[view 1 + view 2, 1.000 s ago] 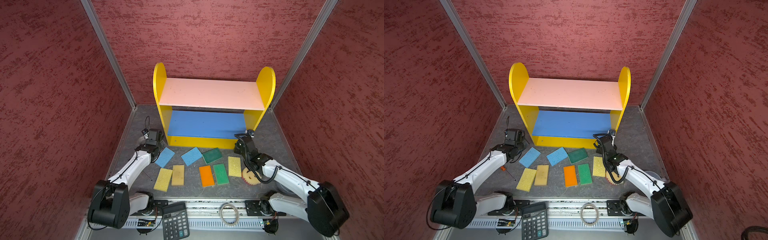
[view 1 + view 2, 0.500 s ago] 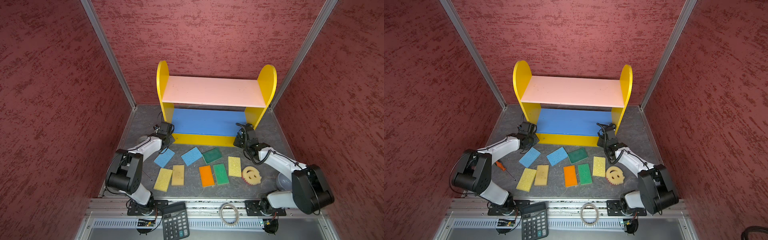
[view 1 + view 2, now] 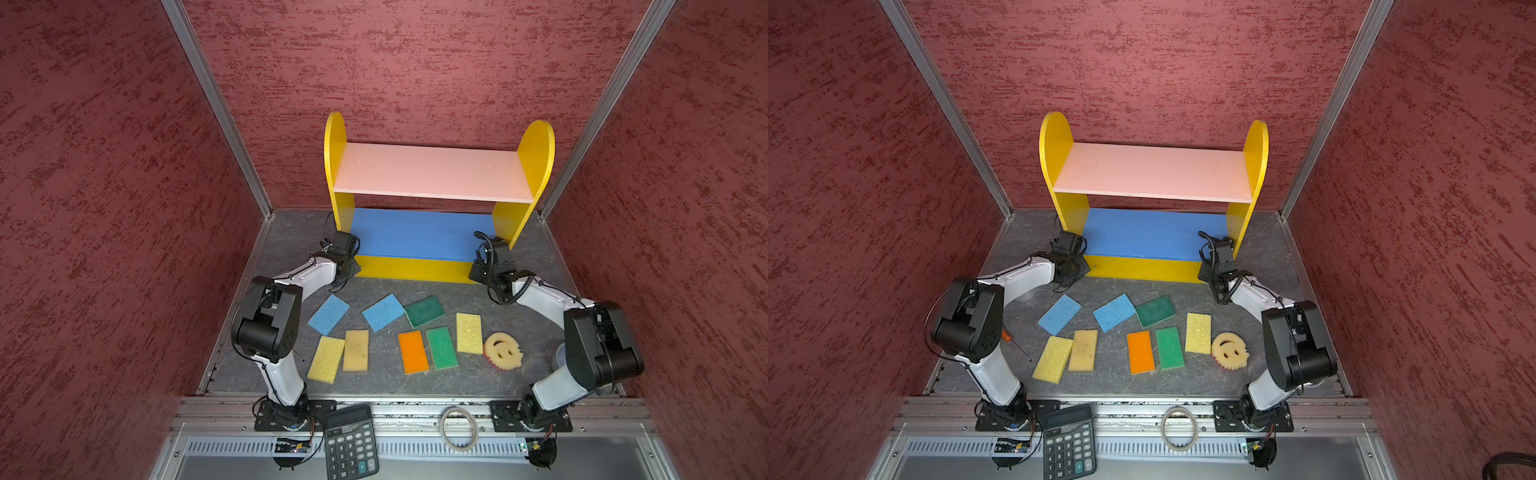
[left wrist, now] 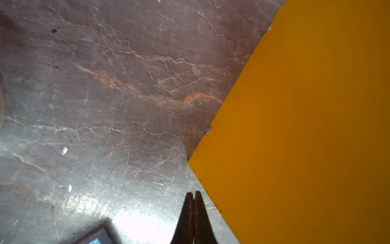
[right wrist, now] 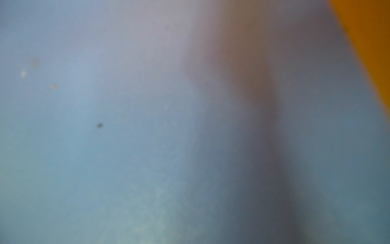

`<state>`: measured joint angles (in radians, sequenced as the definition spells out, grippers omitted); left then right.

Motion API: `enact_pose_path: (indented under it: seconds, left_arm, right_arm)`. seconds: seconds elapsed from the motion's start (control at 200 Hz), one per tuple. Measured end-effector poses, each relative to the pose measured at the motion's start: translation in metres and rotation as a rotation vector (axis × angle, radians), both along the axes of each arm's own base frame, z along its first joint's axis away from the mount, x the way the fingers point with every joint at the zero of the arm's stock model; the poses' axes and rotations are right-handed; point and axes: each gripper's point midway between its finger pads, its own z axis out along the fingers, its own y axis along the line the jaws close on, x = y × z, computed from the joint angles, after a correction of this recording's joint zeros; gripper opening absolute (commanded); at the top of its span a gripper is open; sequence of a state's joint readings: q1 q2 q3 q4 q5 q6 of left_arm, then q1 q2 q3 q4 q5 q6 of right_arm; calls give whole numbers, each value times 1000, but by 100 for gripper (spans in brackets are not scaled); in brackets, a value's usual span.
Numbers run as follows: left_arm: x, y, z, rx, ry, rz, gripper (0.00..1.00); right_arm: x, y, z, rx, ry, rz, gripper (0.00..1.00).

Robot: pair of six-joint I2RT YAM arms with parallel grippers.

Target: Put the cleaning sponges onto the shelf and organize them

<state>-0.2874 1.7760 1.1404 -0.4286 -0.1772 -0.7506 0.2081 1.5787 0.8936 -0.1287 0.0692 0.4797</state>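
Note:
The shelf (image 3: 432, 172) (image 3: 1152, 172) stands at the back, with yellow sides, a pink top board and a blue middle board, all bare. Several cleaning sponges lie flat on the grey floor in front of it: a blue one (image 3: 328, 314), a second blue one (image 3: 383, 312), green-topped ones (image 3: 424, 311), an orange one (image 3: 413, 352), yellow ones (image 3: 469, 333) and a round smiley (image 3: 503, 351). My left gripper (image 4: 193, 193) (image 3: 351, 270) is shut and empty, beside the shelf's front left bottom corner (image 4: 295, 126). My right gripper (image 3: 482, 272) is at the front right corner, its jaws hidden; its wrist view is a blur.
A black calculator (image 3: 351, 442) and a ring (image 3: 458, 428) lie on the metal rail at the front. An orange-handled screwdriver (image 3: 1013, 340) lies by the left arm. Red walls close in the left, right and back.
Both grippers have moved toward the back with the shelf's front bottom corners. The shelf has slid a little toward the back wall.

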Motion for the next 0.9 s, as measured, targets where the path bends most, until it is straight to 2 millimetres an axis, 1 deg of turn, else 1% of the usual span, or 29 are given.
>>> enact_pose_path:
  seconds: [0.14, 0.24, 0.306, 0.366, 0.426, 0.501, 0.601, 0.651, 0.676, 0.721, 0.792, 0.842, 0.897]
  left_arm:
    - [-1, -8, 4, 0, -8, -18, 0]
    - [-8, -13, 12, 3, -21, -34, 0]
    - [-15, -19, 21, 2, -40, -51, 0]
    - [-24, -22, 30, 7, -62, -60, 0]
    - [-33, -28, 38, 4, -82, -77, 0]
    - [-45, -39, 43, -3, -94, -110, 0]
    - [-61, -59, 43, -12, -95, -169, 0]
    - [-69, -69, 40, -19, -89, -198, 6]
    - [-73, -74, 39, -19, -85, -213, 8]
    - [-79, -84, 36, -23, -77, -244, 9]
    - [-86, -98, 34, -26, -69, -286, 9]
    - [-89, -109, 33, -33, -64, -314, 11]
    - [-91, -120, 31, -44, -57, -344, 13]
  right_arm:
    - [-1, 8, 1, 41, -18, 33, 0]
    - [-13, 20, 0, 60, -30, 74, 0]
    - [-26, 34, -2, 61, -29, 118, 0]
    - [-40, 54, -3, 61, -27, 175, 0]
    - [-53, 72, 0, 66, -34, 220, 0]
    - [-69, 91, 5, 84, -48, 264, 1]
    - [-85, 102, 10, 116, -58, 271, 5]
    - [-92, 107, 8, 138, -50, 265, 10]
    - [-95, 109, 8, 145, -46, 265, 14]
    - [-101, 113, 4, 166, -30, 256, 21]
    - [-109, 119, -3, 186, -4, 248, 29]
    - [-114, 122, -9, 196, 20, 244, 31]
    - [-120, 125, -18, 213, 50, 230, 31]
